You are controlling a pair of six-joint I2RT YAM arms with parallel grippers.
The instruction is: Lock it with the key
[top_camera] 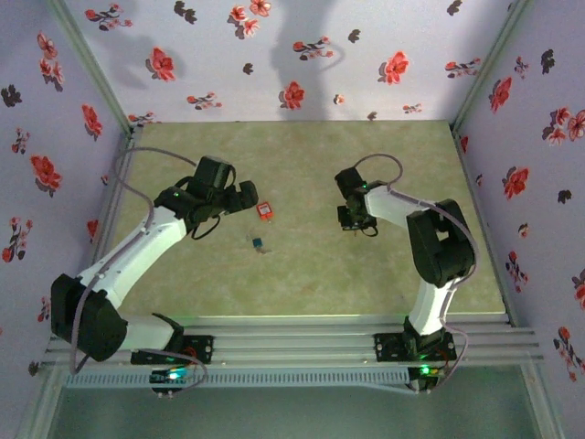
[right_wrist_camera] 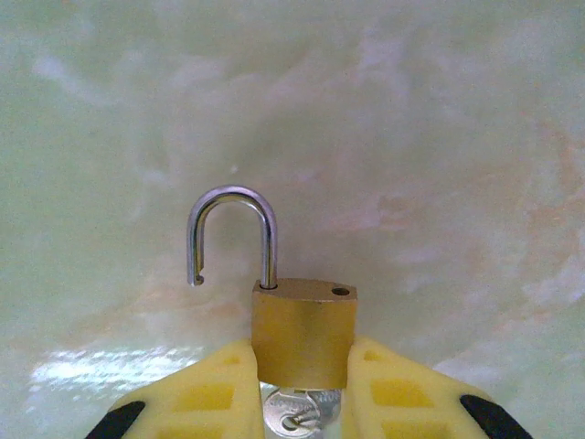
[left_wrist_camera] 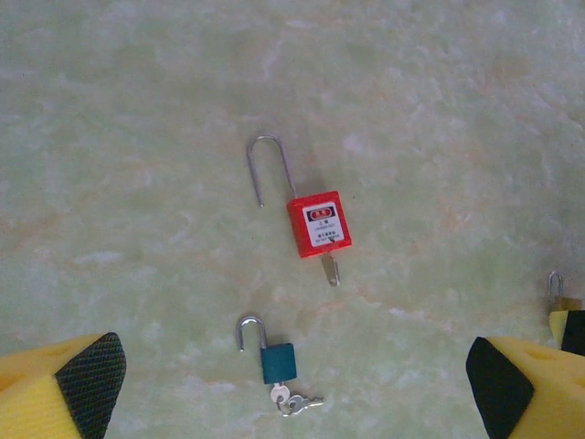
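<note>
Clearly the right hand (right_wrist_camera: 302,389) is clamped on the brass padlock (right_wrist_camera: 303,334) (shackle (right_wrist_camera: 230,194) open), key (right_wrist_camera: 297,410) between its fingers (right_wrist_camera: 210,398). The left hand (top_camera: 247,194) gapes wide, blue padlock (left_wrist_camera: 278,363) on the table below it, red padlock (left_wrist_camera: 319,224) farther ahead.

The brass padlock (right_wrist_camera: 303,331), shackle (right_wrist_camera: 230,191) open and key (right_wrist_camera: 297,413) inserted, was right of the table's (top_camera: 302,283) middle.

Your right hand (right_wrist_camera: 302,370) clamps the brass padlock (right_wrist_camera: 304,325) by its sides, its shackle (right_wrist_camera: 232,197) open and the key (right_wrist_camera: 294,409) in its underside, with the pale green worktop (right_wrist_camera: 430,128) behind.
</note>
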